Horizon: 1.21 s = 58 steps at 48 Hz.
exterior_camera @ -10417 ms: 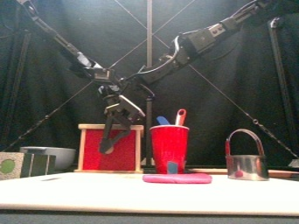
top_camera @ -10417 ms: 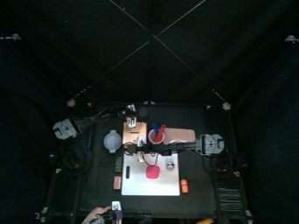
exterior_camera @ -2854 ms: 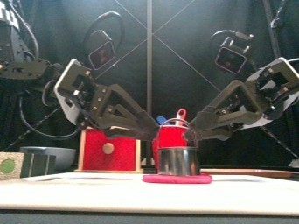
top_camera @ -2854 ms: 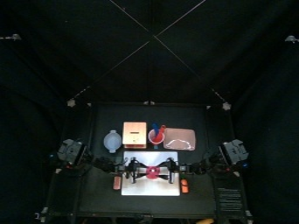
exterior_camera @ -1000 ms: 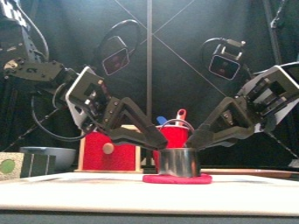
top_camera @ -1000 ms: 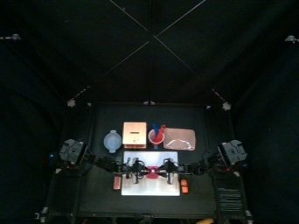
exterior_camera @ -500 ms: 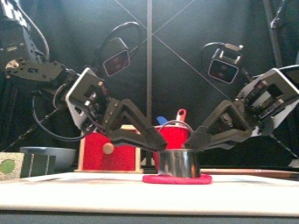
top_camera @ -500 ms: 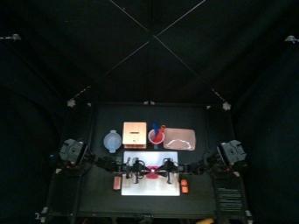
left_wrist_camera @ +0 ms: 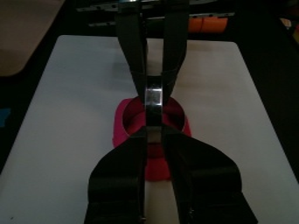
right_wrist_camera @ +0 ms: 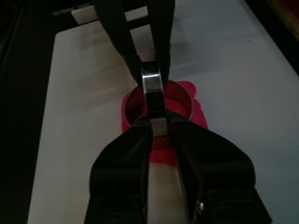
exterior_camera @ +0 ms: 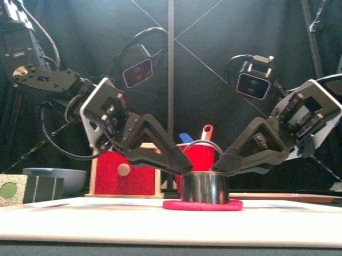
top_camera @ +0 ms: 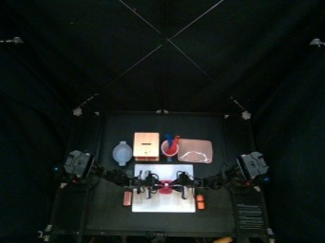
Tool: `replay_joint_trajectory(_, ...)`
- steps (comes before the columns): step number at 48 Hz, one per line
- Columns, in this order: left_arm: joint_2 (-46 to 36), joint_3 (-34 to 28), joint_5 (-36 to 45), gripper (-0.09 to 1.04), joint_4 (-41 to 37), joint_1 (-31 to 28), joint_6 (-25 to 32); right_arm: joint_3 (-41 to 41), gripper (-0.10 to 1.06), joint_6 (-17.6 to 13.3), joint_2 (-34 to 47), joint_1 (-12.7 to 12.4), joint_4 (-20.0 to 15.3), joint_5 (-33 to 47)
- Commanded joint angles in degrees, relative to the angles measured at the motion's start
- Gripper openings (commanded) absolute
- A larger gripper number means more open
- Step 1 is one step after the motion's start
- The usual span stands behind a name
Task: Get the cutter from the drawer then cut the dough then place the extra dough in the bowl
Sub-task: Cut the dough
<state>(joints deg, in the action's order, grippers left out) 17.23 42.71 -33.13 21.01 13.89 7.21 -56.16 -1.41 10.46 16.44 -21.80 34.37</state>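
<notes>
Because both grippers bear on one small cutter (exterior_camera: 203,186) from opposite sides, uneven downward force is the main hazard. If one arm presses harder, the cutter would tip and cut through the dough (exterior_camera: 203,204) on one side only.

A second hazard is slip. The left gripper (exterior_camera: 182,172) has its jaws drawn together on the cutter's thin metal wall, on the side toward the left edge of the white cutting board (top_camera: 165,204). The right gripper (exterior_camera: 226,172) is clamped likewise on the side toward the board's right edge. On so narrow a hold, either pair of jaws could slide off under load.

A third hazard is adhesion. Soft dough may stick inside the cutter and rise with it. The outer ring may also tear when it is lifted toward the bowl (top_camera: 121,153), which lies off the board's rear left corner.

Location: the cutter stands on the red dough disc near the middle of the board.

Orientation: upright, open end down, seated on the dough. Its long axis is vertical, square to the board's surface. The wire handle can be made out.
</notes>
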Motion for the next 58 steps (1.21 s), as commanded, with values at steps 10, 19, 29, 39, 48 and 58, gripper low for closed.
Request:
replay_joint_trajectory(10,0.35,0.18,1.93,0.54,0.0,1.41,0.0,0.09,0.56,0.44,0.88,0.35,0.09,-3.96)
replay_joint_trajectory(19,2.81,0.18,1.93,0.54,0.09,2.2,-0.18,0.7,0.56,0.53,0.88,0.35,0.18,-5.36)
replay_joint_trajectory(29,5.1,-1.41,1.93,0.54,0.0,2.72,-0.09,1.32,0.56,0.53,1.58,0.35,0.09,-8.53)
replay_joint_trajectory(39,4.48,-0.88,2.37,0.54,0.09,2.72,-0.09,1.49,0.56,0.62,2.02,0.0,0.18,-8.88)
replay_joint_trajectory(48,4.48,-0.88,3.43,0.54,0.26,2.29,-0.26,1.76,0.56,0.62,2.02,-0.35,1.67,-8.88)
replay_joint_trajectory(58,4.22,-0.88,4.39,0.54,0.7,2.02,-0.26,1.93,0.56,0.53,2.11,-1.41,3.16,-9.14)
